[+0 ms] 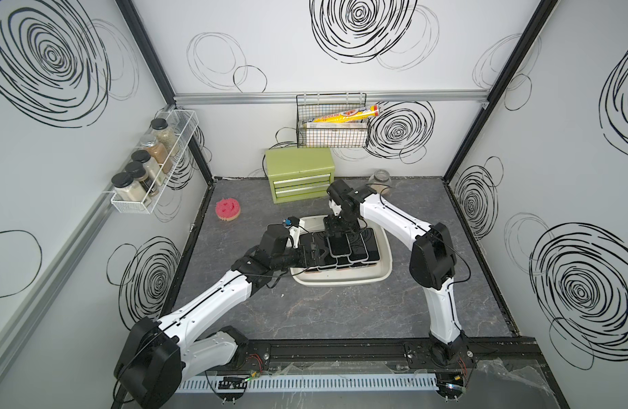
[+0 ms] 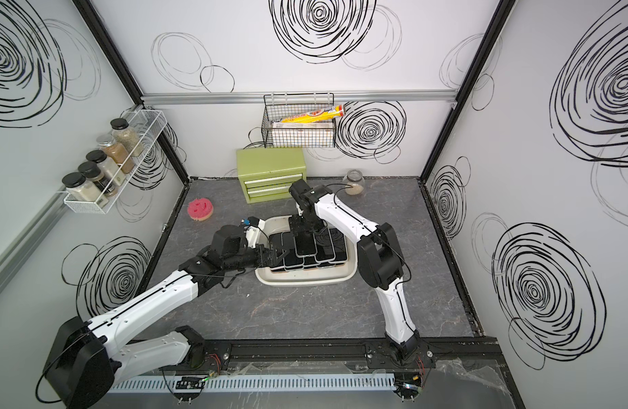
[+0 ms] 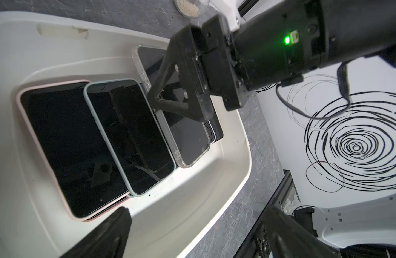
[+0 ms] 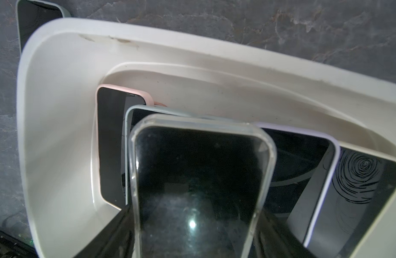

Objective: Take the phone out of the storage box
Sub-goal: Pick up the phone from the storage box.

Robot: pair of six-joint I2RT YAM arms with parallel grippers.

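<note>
Several phones (image 1: 358, 253) lie overlapping in the box (image 1: 341, 280), screens up, and the top one offers free edges. That phone (image 4: 197, 178), in a clear case, is held above the pile. The right gripper (image 1: 335, 233) reaches down from the far side with a finger on each long edge, clamped across its width. Gripping the narrow way at one end likely lets it lift clear without dragging its neighbours. The left gripper (image 1: 319, 253) hangs over the box's left rim, jaws wide and holding nothing, probably moving in to take the phone from the right one. The phone is not yet out
</note>
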